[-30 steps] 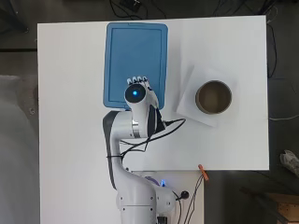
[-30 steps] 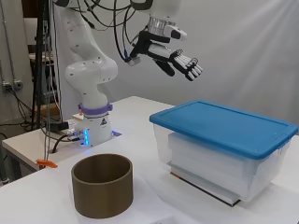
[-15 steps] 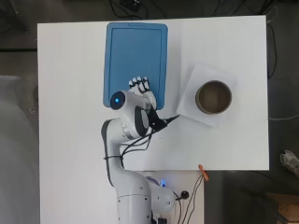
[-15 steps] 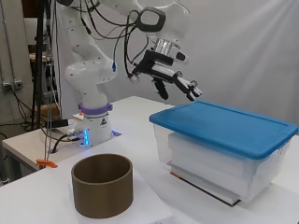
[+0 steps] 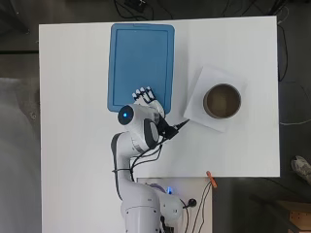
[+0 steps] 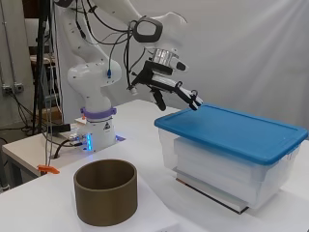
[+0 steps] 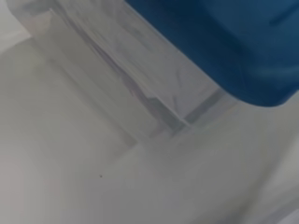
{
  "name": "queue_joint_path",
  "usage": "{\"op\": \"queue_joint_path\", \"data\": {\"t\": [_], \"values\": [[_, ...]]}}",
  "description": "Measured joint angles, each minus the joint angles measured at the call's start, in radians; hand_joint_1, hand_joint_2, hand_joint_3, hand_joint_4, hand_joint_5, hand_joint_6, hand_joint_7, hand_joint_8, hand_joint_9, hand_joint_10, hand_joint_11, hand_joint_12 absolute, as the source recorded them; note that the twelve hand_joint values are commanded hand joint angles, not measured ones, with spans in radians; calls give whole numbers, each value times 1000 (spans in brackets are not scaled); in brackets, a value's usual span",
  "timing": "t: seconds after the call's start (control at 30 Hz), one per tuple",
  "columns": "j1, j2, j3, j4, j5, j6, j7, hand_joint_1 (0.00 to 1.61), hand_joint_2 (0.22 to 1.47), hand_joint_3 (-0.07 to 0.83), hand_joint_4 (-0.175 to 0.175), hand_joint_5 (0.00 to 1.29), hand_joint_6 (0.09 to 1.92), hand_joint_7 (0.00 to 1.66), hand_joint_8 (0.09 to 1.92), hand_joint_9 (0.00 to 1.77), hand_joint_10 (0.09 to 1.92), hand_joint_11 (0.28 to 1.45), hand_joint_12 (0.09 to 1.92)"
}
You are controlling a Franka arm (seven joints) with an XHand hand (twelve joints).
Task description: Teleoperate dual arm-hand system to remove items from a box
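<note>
- The white bench (image 5: 73,97) carries everything; a pale curtain hangs behind it in the side view, and dark floor with cables rims it in the overhead view.
- The clear box (image 6: 212,169) stands on the bench with its blue lid (image 5: 141,65) shut on top. Seen from overhead, its long axis runs away from the arm's base toward the far edge of the bench.
- The hand (image 6: 171,89) reaches out over the box's near end, fingers (image 5: 143,95) stretched almost straight and slightly spread, holding nothing.
- The fingertips lie over the lid, about a quarter of its length in from the near edge; whether they touch it cannot be told.
- About three quarters of the box and lid stretches away beyond the fingertips.
- The wrist view shows a corner of the lid (image 7: 233,42) above the clear wall (image 7: 135,88) and the bench under it.
- Well off to one side of the fingers, a brown round container (image 5: 221,101) sits on a white sheet (image 5: 197,108).
</note>
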Motion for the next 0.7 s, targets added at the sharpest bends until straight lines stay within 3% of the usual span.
{"op": "queue_joint_path", "data": {"t": [0.1,0.23,0.37,0.4,0.43,0.47,0.5,0.6,0.7], "values": [[1,6,12,-9,-48,19,1,553,750,23,-1,0,87,0,87,158,87,359,87],[2,59,51,-3,-130,36,146,625,776,24,11,0,87,0,87,156,87,366,87],[2,131,95,36,-177,11,290,872,952,34,22,0,87,21,87,251,87,415,87],[2,147,102,47,-176,5,298,1033,1076,26,-5,213,559,216,536,455,510,572,87],[4,155,107,54,-168,1,302,1147,1182,17,-47,338,1104,361,984,591,917,669,197],[6,153,101,55,-148,4,297,1216,1251,7,-94,385,1480,452,1257,667,1155,696,350],[9,139,82,49,-114,29,258,1255,1285,7,-131,401,1699,506,1403,712,1262,683,529],[10,112,48,51,-79,78,124,1287,1321,1,-165,378,1898,561,1564,754,1337,606,896],[9,71,23,77,-50,66,81,1292,1326,-1,-171,357,1919,573,1596,760,1337,587,983]]}}
